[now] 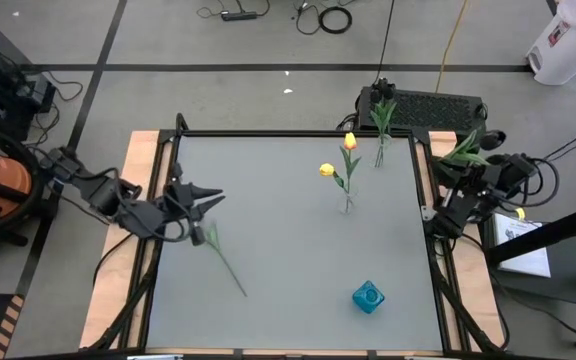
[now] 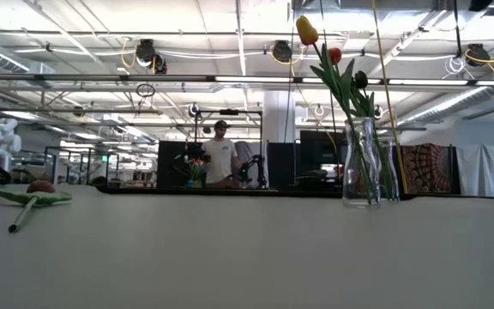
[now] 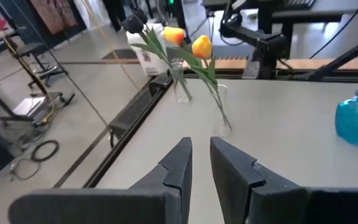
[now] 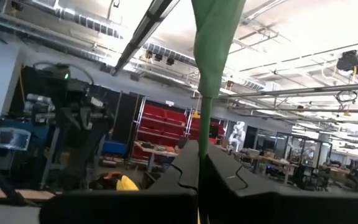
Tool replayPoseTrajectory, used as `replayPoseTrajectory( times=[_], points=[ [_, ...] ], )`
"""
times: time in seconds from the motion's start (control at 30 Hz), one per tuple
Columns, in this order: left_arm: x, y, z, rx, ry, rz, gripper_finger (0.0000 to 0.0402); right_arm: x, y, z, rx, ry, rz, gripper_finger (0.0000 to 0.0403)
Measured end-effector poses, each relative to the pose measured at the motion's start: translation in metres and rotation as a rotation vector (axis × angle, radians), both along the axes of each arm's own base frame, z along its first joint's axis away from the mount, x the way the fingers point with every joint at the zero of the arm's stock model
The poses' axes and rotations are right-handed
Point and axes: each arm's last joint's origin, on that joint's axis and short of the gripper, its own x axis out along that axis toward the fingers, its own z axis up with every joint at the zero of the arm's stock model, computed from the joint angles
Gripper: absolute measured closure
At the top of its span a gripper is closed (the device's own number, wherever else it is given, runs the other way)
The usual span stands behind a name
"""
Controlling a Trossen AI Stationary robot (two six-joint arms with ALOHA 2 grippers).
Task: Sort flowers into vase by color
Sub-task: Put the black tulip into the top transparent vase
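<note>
Grey and flat, the table (image 1: 288,240) fills the middle of the high view, with a busy workshop behind it in the low view, where a person (image 2: 221,154) stands far off.

Near the table's middle, toward one o'clock, stands a clear glass vase (image 1: 347,203) with two yellow tulips (image 1: 348,142) in it. A second clear vase (image 1: 379,158) is just past it, toward the table's twelve o'clock edge, holding a green stem. A small blue vase (image 1: 368,296) sits alone near five o'clock.

One flower (image 1: 223,256) lies flat on the table at about eight o'clock. Its reddish head (image 2: 40,186) and leaf show in the low view.

The left gripper (image 1: 208,198) hangs at nine o'clock, just beside the upper end of that lying flower. Its jaws are a little apart, with nothing between them in the left wrist view.

The right gripper (image 4: 201,163) waits off the table's edge at three o'clock. Its jaws are closed tight on a green stem (image 4: 207,81), so it holds a flower there.

The lying flower looks very light and thin. Its stem is probably bendy, and the head and leaf could get squashed. A good place to take hold looks like the middle of the stem, away from the head. Since it lies flat, the fingers will likely need to go very low to pinch it, and it may slide.
</note>
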Motion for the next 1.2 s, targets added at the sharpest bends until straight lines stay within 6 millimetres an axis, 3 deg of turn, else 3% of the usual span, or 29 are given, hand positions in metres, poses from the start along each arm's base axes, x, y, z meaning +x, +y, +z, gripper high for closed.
replayPoseTrajectory(
  times=[0.23,0.53,0.93,1.2],
  points=[
    [-0.020,0.004,-0.031,-0.019,-0.093,0.009,0.0336,0.007,0.005,-0.014,-0.002,0.006,-0.067,0.0403],
    [-0.020,0.003,-0.071,-0.026,-0.129,0.012,0.0336,0.018,0.011,-0.035,-0.004,0.005,-0.154,0.0403],
    [-0.014,0.000,-0.086,0.023,-0.187,-0.012,0.0336,0.049,0.020,-0.042,-0.018,0.076,-0.266,0.0403],
    [-0.013,-0.001,-0.109,0.024,-0.205,-0.014,0.0336,0.050,0.009,-0.029,-0.064,-0.066,-0.373,0.0403]
  ],
)
